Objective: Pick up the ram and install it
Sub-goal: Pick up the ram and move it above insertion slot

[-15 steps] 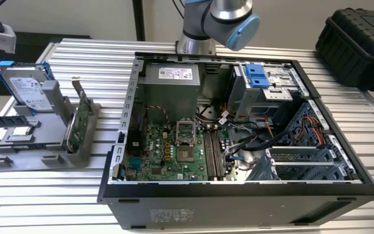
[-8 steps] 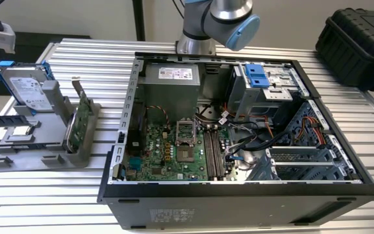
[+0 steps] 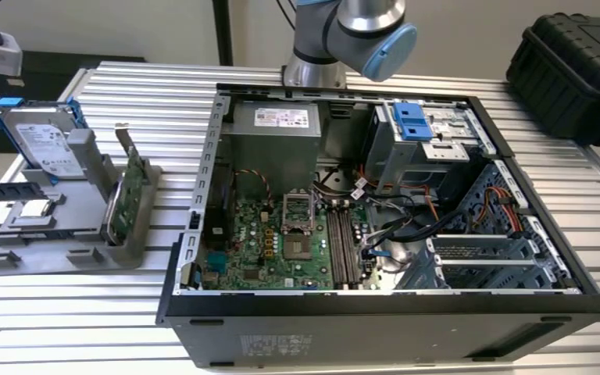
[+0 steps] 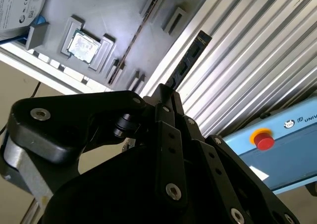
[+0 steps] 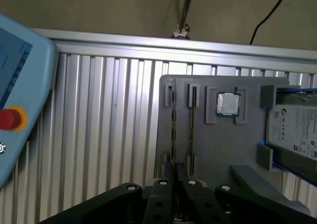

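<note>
In the second wrist view the ram (image 4: 190, 58), a thin dark stick, juts out from between my black fingers, and my gripper (image 4: 166, 92) is shut on its near end. The stick hangs over the ribbed aluminium table beside the grey holder (image 4: 114, 21). Seen edge-on in the first wrist view, the ram (image 5: 173, 130) rises from my gripper (image 5: 176, 177) along the edge of the holder (image 5: 218, 144). The open computer case (image 3: 383, 308) lies on the exterior view's right, with the motherboard's long memory slots (image 3: 342, 238) inside.
The holder (image 3: 60, 226) carries a hard drive in a blue frame (image 3: 44, 144), a green card (image 3: 128, 195) and a square chip (image 5: 228, 104). A light blue pendant with a red button (image 5: 10, 119) lies on the table. A black box (image 3: 576, 70) stands behind the case.
</note>
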{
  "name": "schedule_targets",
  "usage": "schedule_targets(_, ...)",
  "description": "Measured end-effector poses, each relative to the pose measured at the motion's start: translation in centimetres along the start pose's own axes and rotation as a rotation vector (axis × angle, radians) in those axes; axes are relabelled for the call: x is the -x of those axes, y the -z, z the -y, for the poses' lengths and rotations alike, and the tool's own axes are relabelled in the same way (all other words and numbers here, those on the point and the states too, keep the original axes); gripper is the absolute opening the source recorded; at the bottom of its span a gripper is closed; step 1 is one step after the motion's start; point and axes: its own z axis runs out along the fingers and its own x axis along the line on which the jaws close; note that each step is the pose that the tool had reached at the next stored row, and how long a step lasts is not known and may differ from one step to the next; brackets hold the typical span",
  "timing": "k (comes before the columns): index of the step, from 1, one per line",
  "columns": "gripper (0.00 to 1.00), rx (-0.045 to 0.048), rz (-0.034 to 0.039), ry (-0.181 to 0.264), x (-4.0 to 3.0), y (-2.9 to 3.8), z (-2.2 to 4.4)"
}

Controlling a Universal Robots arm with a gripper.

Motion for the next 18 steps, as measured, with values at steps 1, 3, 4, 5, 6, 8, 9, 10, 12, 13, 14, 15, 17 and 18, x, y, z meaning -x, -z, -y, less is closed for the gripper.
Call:
schedule_targets(1, 0.0, 0.0001, 0.0, 0.0, 0.0, 0.07, 0.0)
schedule_targets(3, 0.0, 0.0001, -0.0001, 0.0, 0.0, 0.25, 0.0)
schedule_targets(4, 0.0, 0.0, 0.0, 0.0, 0.0, 0.33, 0.0)
schedule_targets(5, 0.0, 0.0, 0.0001, 0.0, -0.01, 0.41, 0.0)
schedule_targets(6, 0.0, -0.0001, 0.0, 0.0, -0.01, 0.48, 0.0)
schedule_targets(8, 0.0, -0.0001, 0.0001, 0.0, -0.01, 0.57, 0.0)
schedule_targets(9, 0.0, -0.0001, 0.0001, 0.0, -0.01, 0.61, 0.0)
schedule_targets(10, 0.0, -0.0001, 0.0, 0.0, -0.01, 0.64, 0.0)
schedule_targets(12, 0.0, 0.0, 0.0, 0.0, -0.01, 0.7, 0.0)
schedule_targets(13, 0.0, 0.0001, 0.0, 0.0, -0.01, 0.75, 0.0)
schedule_targets(14, 0.0, 0.0001, -0.0001, 0.0, -0.01, 0.8, 0.0)
schedule_targets(15, 0.0, 0.0001, 0.0, 0.0, -0.01, 0.84, 0.0)
schedule_targets(17, 0.0, 0.0001, 0.0, 0.0, -0.01, 0.96, 0.0)
schedule_targets(18, 0.0, 0.0001, 0.0, 0.0, -0.01, 1.02, 0.0)
